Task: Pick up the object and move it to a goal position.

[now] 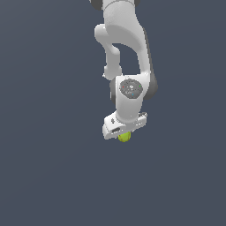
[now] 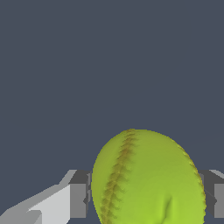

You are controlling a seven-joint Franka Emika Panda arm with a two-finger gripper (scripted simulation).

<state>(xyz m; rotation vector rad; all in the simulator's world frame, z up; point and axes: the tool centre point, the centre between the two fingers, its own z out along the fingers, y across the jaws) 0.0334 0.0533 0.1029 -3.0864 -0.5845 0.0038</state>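
Both pictures are flat, clean renders with no grain, blur or bending at the edges. The background is an even, dim slate blue-grey with no cast shadows or glare. In the exterior view the white arm is lit softly from above, its undersides shading to grey. In the wrist view the ball is sharp and bright, slightly darker toward its top, and its seam reads clearly. Edges look faintly jagged, with coarse, low-detail surfaces.

ball between gripper fingers.
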